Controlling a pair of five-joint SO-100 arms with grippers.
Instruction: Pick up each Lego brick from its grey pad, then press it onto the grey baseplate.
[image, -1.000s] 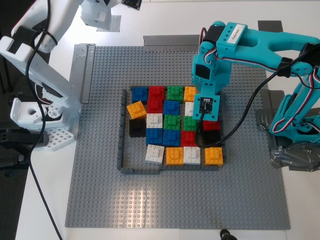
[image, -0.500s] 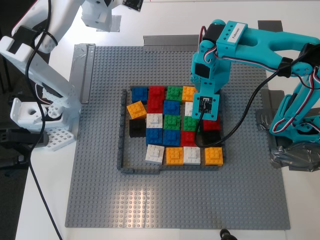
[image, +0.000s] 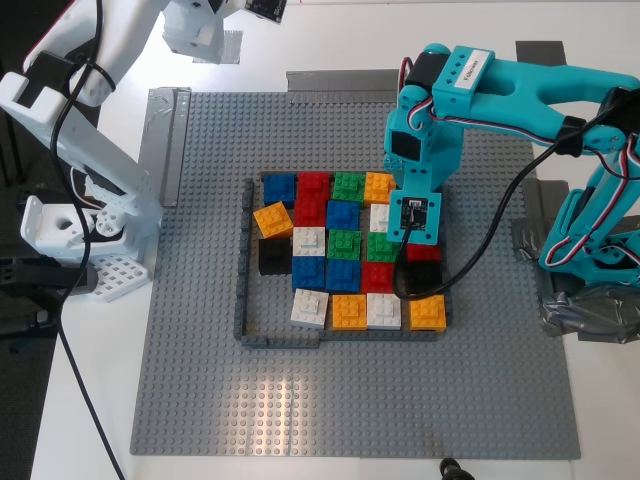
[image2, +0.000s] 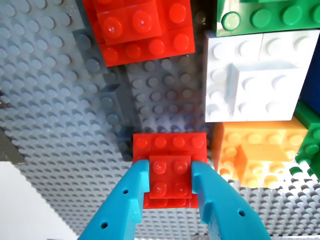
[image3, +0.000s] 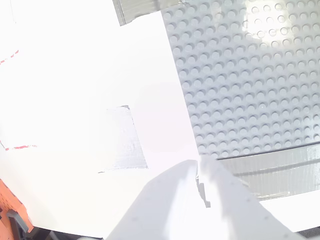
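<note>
**Over the brick cluster: red brick pinched in the teal claw**

At the exterior view's right side of the framed cluster, my first claw (image2: 170, 187) is gripping a small red 2x2 Lego brick (image2: 170, 176) between its two teal fingers (image2: 131, 200), one finger pressing each side. The brick is sitting on top of a wider red brick (image2: 170, 142) below it, just beside an orange brick (image2: 260, 155) and near a white brick (image2: 252, 82). In the exterior view the teal arm (image: 520, 85) is reaching over the coloured bricks, its claw (image: 415, 240) pointing down at the red spot by the thin dark grey frame (image: 243, 260), so the brick itself is hidden there. All of this is resting on the grey baseplate (image: 200, 400), which is lying on the white tabletop (image: 600, 420).

My second claw (image3: 197, 200) is hanging above the tabletop by the baseplate's corner, its white fingers (image3: 225, 210) drawn close together with nothing between them. A silvery grey pad (image3: 125, 137) is lying bare on the tabletop near it, and a tape strip (image3: 270, 165) is running along the baseplate's edge. The white arm (image: 100, 60) is showing at the exterior view's upper left.
</note>
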